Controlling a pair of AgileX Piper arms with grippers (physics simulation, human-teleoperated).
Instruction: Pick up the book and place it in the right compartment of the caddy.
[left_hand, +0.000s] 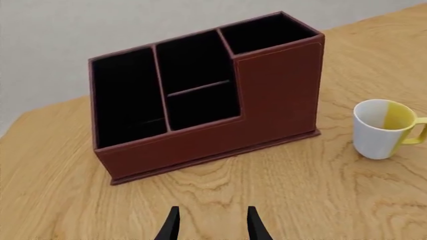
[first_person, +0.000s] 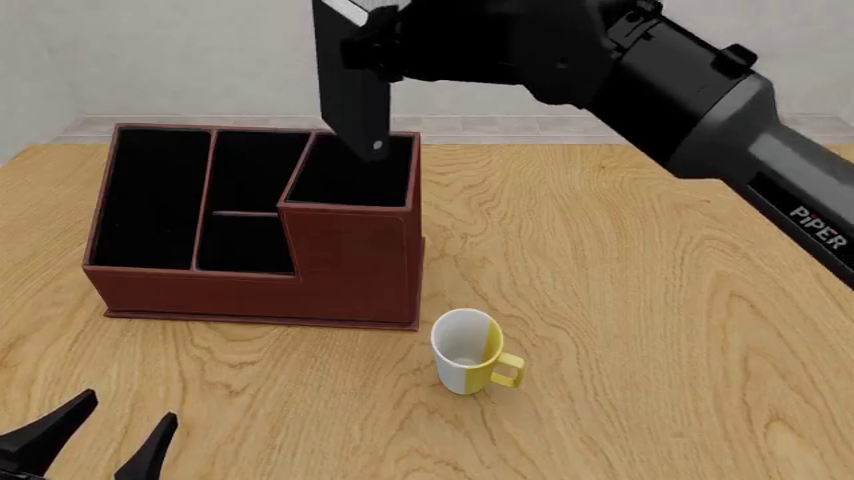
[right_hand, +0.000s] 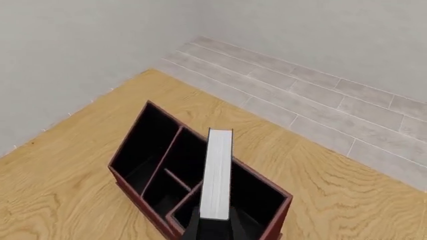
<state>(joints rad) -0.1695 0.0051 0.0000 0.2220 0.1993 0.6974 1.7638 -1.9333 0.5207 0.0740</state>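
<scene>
Since the left end effector (first_person: 94, 440) sits idle low over the surface (first_person: 641, 330), fingers spread and holding nothing, we see no risk on that side. The caddy (first_person: 254, 290) comes next, with its long end section, two small middle sections, then the right compartment (first_person: 350, 180) behind the tall front wall. The book (first_person: 354, 85) hangs upright over that compartment, lower corner still above the opening; we can't tell if it touches anything. The right end effector (first_person: 387, 40) pinches the book's top end, fingers mostly hidden.

Likely risks, as we judge them: the book looks slightly tilted, so its lower edge could catch the divider or rim on the way down and twist in the grip. Released this high, it could tip against a wall, lean out, or jolt the caddy.

The mug (first_person: 467, 352) stands near the caddy's front right corner, apart from it and clear of the descent path. Nothing blocks the compartment.
</scene>
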